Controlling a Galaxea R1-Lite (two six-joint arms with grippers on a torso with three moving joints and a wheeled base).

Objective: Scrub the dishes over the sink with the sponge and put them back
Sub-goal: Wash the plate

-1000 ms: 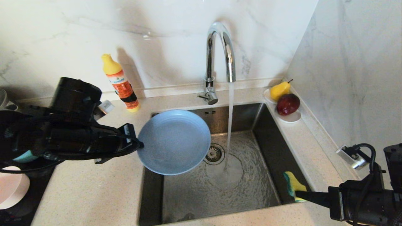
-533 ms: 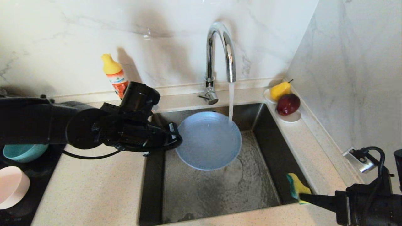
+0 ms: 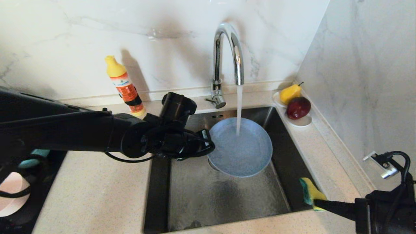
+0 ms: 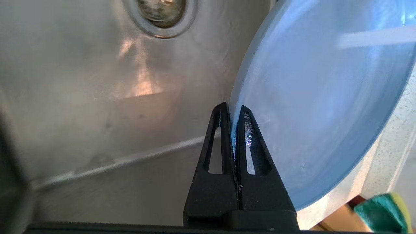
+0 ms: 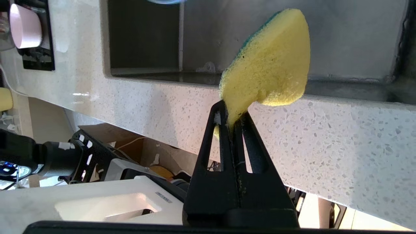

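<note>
plate (image 3: 240, 152): wide, shallow, grey-blue, wet, held over the far part of the sink (image 3: 279, 191) under the running tap (image 3: 227, 55); left gripper (image 3: 208, 148) is clamped on its left rim. the plate hides the drain in the head view. sponge (image 3: 312, 193), yellow with green backing, is pinched in the right gripper (image 3: 317, 204) at the sink's near right corner, well apart from the plate.

No legible text, brand, number or sign found in any view. Orange label with blue band on yellow-capped bottle (image 3: 125, 87) at back of worktop (image 3: 97, 195) carried print, too small to read. Small dark tag on white housing (image 5: 164, 197) in right wrist view likewise unreadable.
</note>
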